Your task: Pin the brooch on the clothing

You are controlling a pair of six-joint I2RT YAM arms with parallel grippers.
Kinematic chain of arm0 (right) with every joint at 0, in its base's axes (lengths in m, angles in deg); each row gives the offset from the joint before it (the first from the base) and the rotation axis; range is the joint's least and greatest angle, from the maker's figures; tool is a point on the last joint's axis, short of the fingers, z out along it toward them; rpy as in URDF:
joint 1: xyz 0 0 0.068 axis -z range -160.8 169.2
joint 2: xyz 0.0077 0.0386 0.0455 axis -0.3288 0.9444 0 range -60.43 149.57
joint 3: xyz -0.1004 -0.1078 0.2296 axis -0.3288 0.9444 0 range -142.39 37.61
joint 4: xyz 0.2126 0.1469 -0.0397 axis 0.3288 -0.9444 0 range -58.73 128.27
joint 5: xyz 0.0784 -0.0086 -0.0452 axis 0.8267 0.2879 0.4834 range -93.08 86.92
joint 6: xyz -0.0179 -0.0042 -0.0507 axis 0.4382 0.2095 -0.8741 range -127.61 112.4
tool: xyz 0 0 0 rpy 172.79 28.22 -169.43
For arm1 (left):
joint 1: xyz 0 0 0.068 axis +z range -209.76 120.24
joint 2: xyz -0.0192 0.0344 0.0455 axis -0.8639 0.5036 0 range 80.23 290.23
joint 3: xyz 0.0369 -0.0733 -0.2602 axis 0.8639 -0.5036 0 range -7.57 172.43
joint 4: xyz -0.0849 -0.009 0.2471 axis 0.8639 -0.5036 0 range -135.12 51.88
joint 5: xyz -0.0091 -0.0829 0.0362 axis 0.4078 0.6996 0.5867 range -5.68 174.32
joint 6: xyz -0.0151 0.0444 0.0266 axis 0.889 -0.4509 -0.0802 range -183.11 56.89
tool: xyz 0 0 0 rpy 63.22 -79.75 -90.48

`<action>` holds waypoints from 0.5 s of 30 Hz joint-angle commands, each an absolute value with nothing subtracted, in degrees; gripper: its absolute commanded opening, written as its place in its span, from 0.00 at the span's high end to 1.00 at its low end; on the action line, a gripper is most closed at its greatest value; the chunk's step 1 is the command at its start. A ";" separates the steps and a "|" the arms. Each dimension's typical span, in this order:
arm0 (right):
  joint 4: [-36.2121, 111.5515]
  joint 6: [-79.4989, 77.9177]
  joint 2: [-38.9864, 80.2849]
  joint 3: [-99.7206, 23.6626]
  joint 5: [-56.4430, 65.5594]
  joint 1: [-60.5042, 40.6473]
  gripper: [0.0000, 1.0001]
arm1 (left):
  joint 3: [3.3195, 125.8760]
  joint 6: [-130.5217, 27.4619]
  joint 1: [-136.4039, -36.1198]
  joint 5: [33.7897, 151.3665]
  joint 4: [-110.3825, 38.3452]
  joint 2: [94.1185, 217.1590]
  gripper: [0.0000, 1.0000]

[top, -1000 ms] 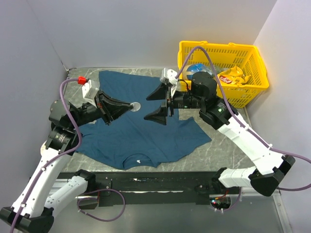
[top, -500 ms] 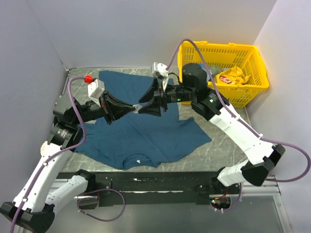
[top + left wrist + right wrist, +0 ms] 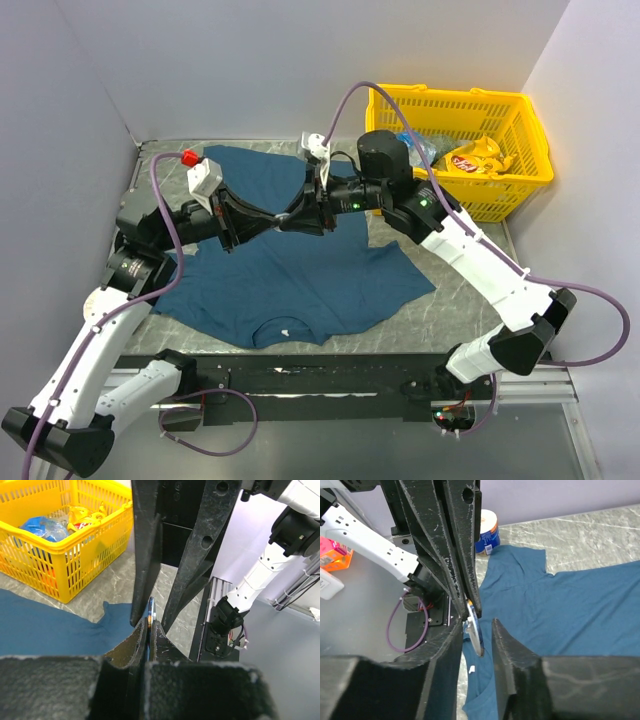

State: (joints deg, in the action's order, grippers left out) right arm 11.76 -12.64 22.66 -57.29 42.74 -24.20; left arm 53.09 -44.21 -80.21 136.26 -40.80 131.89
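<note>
The brooch (image 3: 152,609) sits pinched in the left claw (image 3: 149,623), between the right claw's (image 3: 475,624) fingers.

Robot lab cell w/ plain partition walls (image 3: 250,60), marble-look table (image 3: 420,322), cabled arms (image 3: 480,265).

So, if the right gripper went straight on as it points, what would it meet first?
The brooch, sitting between the right gripper's fingers; just behind it, the left gripper's shut tips, though depth is unclear.

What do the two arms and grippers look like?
Left arm and right arm: white links, black joints. Left gripper and right gripper: long, black, tapering fingers. A purple cable runs along each arm; a red cap marks the left wrist.
</note>
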 commanded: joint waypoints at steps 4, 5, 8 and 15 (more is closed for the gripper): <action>8.21 -14.90 24.20 -63.37 36.23 -25.54 0.74 | 55.97 -45.36 -80.15 137.49 -40.94 131.82 0.99; 7.42 -15.16 24.47 -63.90 35.60 -25.62 0.76 | 56.06 -45.36 -80.24 137.66 -40.93 131.82 0.99; 5.49 -15.16 25.96 -66.01 32.35 -26.59 0.82 | 56.59 -45.09 -80.15 138.28 -41.02 132.26 0.99; 3.11 -15.16 27.72 -68.22 27.25 -26.95 0.99 | 59.48 -46.93 -80.15 139.43 -46.19 134.28 0.99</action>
State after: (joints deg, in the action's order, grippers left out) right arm 1.88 -13.63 26.13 -65.92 35.29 -26.43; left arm 55.43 -46.16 -79.38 135.49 -43.16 133.62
